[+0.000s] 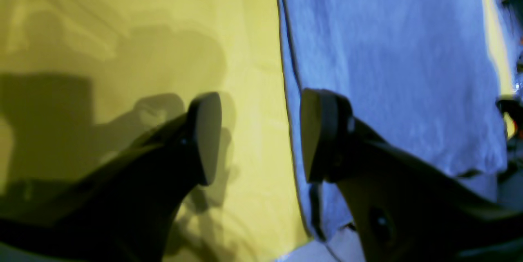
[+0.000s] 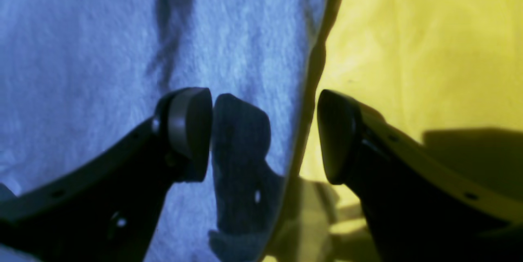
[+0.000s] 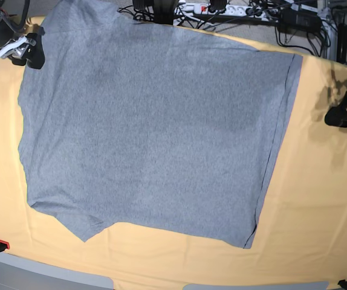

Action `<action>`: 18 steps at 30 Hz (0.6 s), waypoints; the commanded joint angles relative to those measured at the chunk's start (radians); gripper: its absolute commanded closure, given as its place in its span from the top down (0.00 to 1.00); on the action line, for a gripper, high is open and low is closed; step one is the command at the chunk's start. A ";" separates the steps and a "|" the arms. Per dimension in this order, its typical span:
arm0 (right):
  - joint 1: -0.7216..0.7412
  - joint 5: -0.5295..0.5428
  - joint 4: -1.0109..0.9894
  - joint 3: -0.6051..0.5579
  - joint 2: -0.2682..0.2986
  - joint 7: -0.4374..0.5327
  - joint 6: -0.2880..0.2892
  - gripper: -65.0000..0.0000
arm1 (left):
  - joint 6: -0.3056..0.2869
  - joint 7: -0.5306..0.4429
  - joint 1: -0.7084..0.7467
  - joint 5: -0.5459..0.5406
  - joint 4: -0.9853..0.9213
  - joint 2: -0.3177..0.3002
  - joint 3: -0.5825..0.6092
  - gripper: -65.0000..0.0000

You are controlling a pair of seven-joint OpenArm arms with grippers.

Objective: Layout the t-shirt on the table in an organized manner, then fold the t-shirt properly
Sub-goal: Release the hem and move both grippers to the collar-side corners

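Spread flat, plain grey side up, t-shirt (image 3: 155, 133) covers the table (image 3: 318, 199).

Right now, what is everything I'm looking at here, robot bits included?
heather-grey short-sleeved cotton t-shirt: one, plain grey side up, spread flat across the table's middle.
pale yellow-orange cloth-covered table: one, under the shirt, showing on all near sides.
black cables and white power strip: a tangle, beyond the table's far edge.
left gripper: one, black, open, over the bare table beside the shirt.
right gripper: one, black, open, over the shirt's edge.
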 commanded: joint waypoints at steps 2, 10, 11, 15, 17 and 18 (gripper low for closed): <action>-0.025 -0.026 0.002 0.004 0.010 -0.025 -0.006 0.65 | -0.004 -0.011 0.026 -0.029 0.062 -0.032 -0.027 0.50; -0.126 0.131 0.002 0.016 0.006 -0.088 0.048 0.65 | -0.004 -0.011 0.075 -0.029 0.122 -0.034 -0.033 0.50; -0.138 0.154 0.002 0.016 0.006 -0.093 0.059 0.65 | -0.004 -0.011 0.075 -0.029 0.122 -0.034 -0.033 0.50; -0.150 0.269 0.002 0.015 -0.006 -0.166 0.064 0.65 | -0.004 -0.011 0.075 -0.033 0.122 -0.034 -0.033 0.50; -0.150 0.333 0.002 0.015 -0.025 -0.177 0.064 0.65 | -0.004 -0.011 0.075 -0.036 0.122 -0.034 -0.033 0.50; -0.150 0.366 0.002 0.015 -0.034 -0.177 0.064 0.65 | -0.004 -0.011 0.075 -0.035 0.122 -0.034 -0.033 0.50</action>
